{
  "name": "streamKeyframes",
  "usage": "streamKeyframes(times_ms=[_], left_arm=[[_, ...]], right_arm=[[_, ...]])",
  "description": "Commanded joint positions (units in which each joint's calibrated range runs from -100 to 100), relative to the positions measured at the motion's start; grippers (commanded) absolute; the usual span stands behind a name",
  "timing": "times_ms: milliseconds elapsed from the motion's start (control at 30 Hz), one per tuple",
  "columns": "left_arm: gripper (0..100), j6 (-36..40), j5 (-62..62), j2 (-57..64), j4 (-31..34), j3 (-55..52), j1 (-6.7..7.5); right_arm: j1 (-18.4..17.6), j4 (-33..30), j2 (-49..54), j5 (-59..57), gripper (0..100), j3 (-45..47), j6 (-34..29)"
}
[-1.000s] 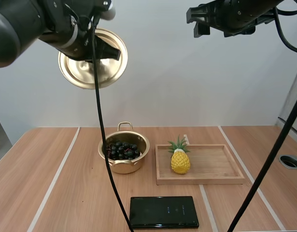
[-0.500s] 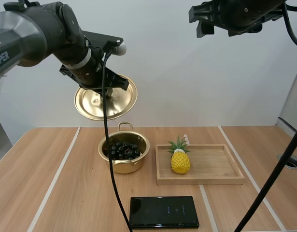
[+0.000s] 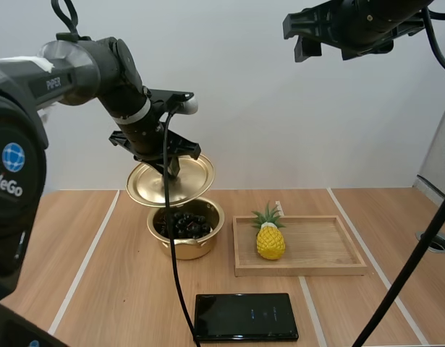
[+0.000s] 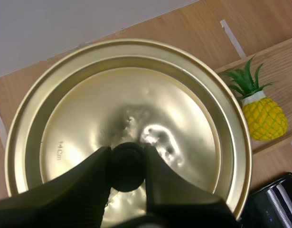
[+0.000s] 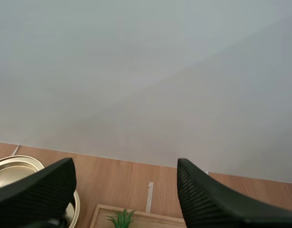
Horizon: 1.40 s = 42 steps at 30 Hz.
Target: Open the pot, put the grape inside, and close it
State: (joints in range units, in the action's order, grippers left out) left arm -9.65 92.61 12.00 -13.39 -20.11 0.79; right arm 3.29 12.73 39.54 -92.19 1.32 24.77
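A gold pot sits on the table with dark grapes inside. Just above its rim hangs the gold lid, slightly tilted, partly covering the pot. My left gripper is shut on the lid's black knob; the fingers pinch it from both sides over the lid. My right gripper hangs high at the upper right, open, its fingers wide apart with nothing between them. The lid's edge shows below it.
A wooden tray stands right of the pot with a toy pineapple on it. A black phone lies near the front edge. The pineapple shows beside the lid in the left wrist view.
My left arm has carried the lid down and to the right, from high at the upper left to just above the pot. The right arm has barely moved.
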Motion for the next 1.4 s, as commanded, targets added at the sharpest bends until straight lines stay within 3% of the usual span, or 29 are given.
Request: streamKeyframes(times_ms=[0, 233, 533, 1367], left_arm=[[0, -0.48, -0.59, -1.65, -0.99, 0.11, 0.70], [0, -1.32, -4.62, -5.05, -0.89, 0.11, 3.24], [0, 0.97, -10.28, -10.04, 3.42, 0.11, 3.24], [0, -0.22, -13.19, -18.06, 1.60, -0.17, 3.24]], right_arm=[[0.21, -0.56, 0.82, -0.32, 100, -0.47, 0.07], [0.21, -0.68, 0.82, -0.69, 100, -0.47, 0.07], [0.21, -1.08, 0.82, -2.16, 100, -0.47, 0.07], [0.21, -1.08, 0.82, -2.92, 100, -0.47, 0.07]])
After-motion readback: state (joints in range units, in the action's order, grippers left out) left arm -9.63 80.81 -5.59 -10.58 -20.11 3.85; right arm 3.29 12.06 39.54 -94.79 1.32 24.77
